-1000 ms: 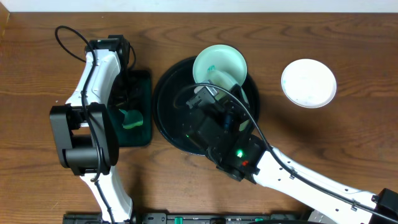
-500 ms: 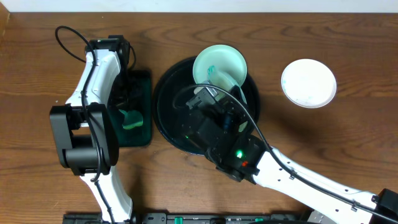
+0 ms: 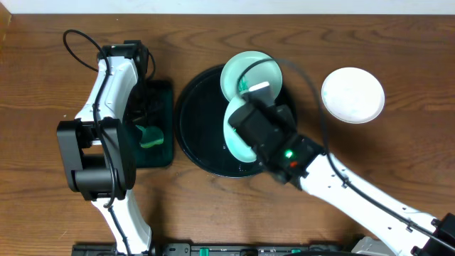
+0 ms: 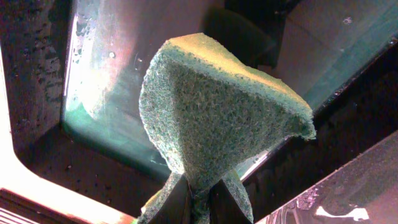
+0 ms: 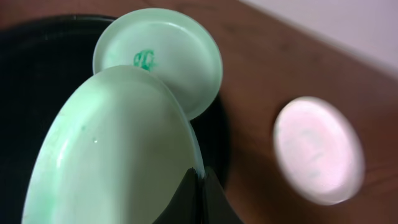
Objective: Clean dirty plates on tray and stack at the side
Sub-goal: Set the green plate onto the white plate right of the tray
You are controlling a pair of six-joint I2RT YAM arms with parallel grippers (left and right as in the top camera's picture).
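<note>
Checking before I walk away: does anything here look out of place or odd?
The smeared turquoise plate lies across the far rim of the black tray, partly overhanging the table. Nothing looks spilled or broken.

The overhead camera looked straight down on the whole table (image 3: 43, 71). The left wrist camera viewed the sponge (image 4: 217, 118) closely. The right wrist view shared the white plate (image 5: 318, 149) with overhead.

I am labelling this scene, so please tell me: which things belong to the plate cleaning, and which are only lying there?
Belong to the job: held turquoise plate, smeared turquoise plate, white plate, black tray, sponge in the left end effector.
Only lying there: probably the green tray below the sponge.
</note>
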